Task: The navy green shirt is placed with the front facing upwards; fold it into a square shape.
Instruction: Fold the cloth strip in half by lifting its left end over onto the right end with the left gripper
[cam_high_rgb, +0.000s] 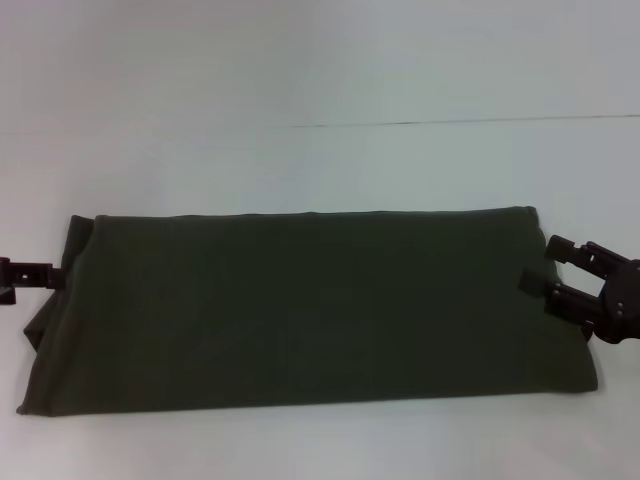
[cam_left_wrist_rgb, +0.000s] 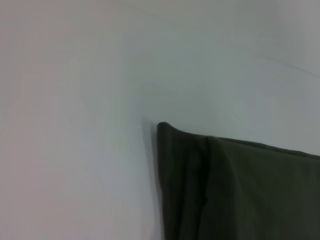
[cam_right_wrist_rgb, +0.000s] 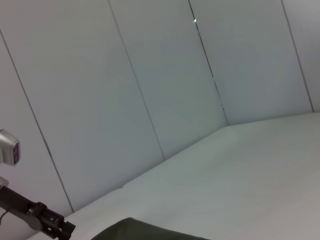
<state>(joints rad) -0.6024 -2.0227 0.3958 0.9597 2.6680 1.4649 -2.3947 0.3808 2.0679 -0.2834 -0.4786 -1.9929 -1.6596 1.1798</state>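
Head view shows the navy green shirt (cam_high_rgb: 310, 310) lying flat on the white desk (cam_high_rgb: 300, 70) as a long wide band, stretched across the near half of the desk from the left side to the right, plain green side up, no lettering showing. So my guess is it's already been folded lengthwise and what's left is bringing the two short ends in to make the square. That would explain why the arms sit where they do: the left tool (cam_high_rgb: 22, 278) is right at the shirt's left short end, by the desk's left edge, and the right tool (cam_high_rgb: 565, 270) is at the right short end, one at each end for a mirrored fold. The right tool has its fingers spread apart with nothing between them, tips just touching or hovering at the cloth edge, hard to say which. The left one is mostly cut off, so I can't tell how it stands. The left wrist view just shows the shirt's layered far-left corner on bare desk; it looks unevenly stacked but should lift together.
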